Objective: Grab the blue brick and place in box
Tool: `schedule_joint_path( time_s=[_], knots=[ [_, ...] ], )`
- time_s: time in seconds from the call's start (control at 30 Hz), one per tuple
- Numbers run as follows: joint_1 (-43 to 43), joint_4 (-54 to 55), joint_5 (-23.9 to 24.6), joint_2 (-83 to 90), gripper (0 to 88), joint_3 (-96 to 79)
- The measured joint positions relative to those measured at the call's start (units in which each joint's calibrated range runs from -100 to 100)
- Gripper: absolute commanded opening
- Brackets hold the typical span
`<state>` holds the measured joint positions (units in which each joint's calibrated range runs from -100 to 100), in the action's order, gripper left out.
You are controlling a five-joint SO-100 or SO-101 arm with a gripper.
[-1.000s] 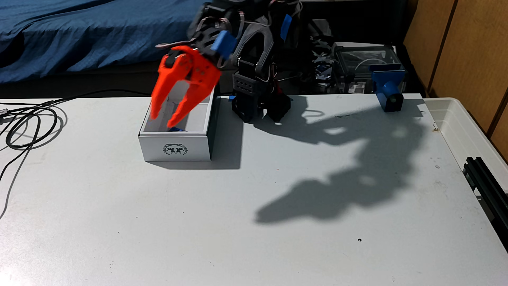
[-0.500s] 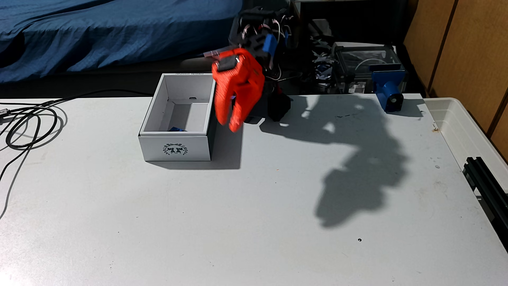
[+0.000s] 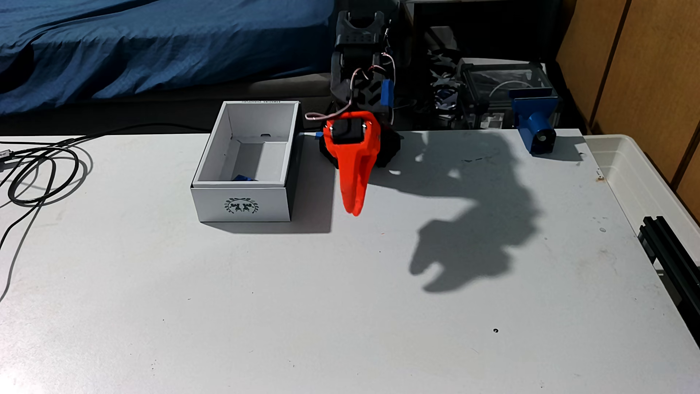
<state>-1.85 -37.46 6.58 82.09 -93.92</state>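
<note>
Blue brick (image 3: 242, 178) already inside the white box (image 3: 242, 206) by its near wall, orange gripper (image 3: 354, 212) slightly open and empty just beside; sideways swing risks clipping the box.

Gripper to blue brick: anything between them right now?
In the fixed view, the box's right-hand wall stands between the gripper and the blue brick, which lies inside the box by its near wall. Otherwise just shadowed table.

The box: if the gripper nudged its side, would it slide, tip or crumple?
The box is probably light: thin open cardboard holding just the blue brick, so it would likely slide across the smooth table. Its low, wide shape suggests little tipping; thin walls may flex.
</note>
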Motion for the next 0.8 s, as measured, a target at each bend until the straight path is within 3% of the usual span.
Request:
schedule_joint_path(
  time_s=[0.2,0.4,0.53,0.8],
  knots=[
    [-0.4,2.5,-7.2,0.0,11.0,-1.9],
    [-0.7,2.6,-7.8,0.0,10.7,-2.7],
    [-0.7,2.6,-7.8,0.0,1.0,-2.8],
    [-0.7,2.6,-7.8,0.0,0.8,-2.8]
  ],
)
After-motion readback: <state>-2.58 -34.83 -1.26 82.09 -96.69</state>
